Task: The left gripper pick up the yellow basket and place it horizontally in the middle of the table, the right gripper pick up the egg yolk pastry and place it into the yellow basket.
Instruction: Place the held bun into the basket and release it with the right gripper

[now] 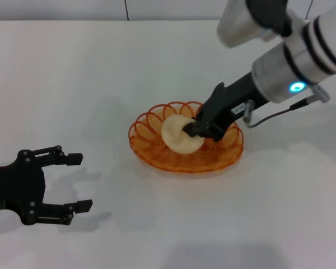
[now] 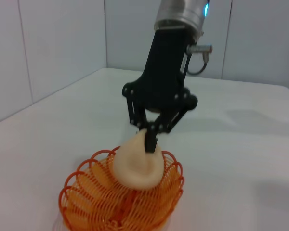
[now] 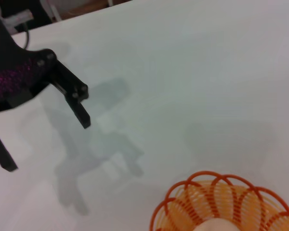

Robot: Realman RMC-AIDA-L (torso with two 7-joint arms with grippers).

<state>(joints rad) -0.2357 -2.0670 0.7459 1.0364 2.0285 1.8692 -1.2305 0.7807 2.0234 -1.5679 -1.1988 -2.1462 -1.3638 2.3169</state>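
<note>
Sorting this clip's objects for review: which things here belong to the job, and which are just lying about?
Part of the job:
- yellow basket, resting mid-table
- egg yolk pastry, held over the basket
- right gripper, jaws shut on the pastry
- left gripper, jaws open, off to the robot's left of the basket
- table

Lying about:
- nothing else visible

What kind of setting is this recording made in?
Probably a lab or test bench: a plain white table backed by bare white wall panels, with only a yellow basket, an egg yolk pastry held by the right gripper, and the open left gripper.
</note>
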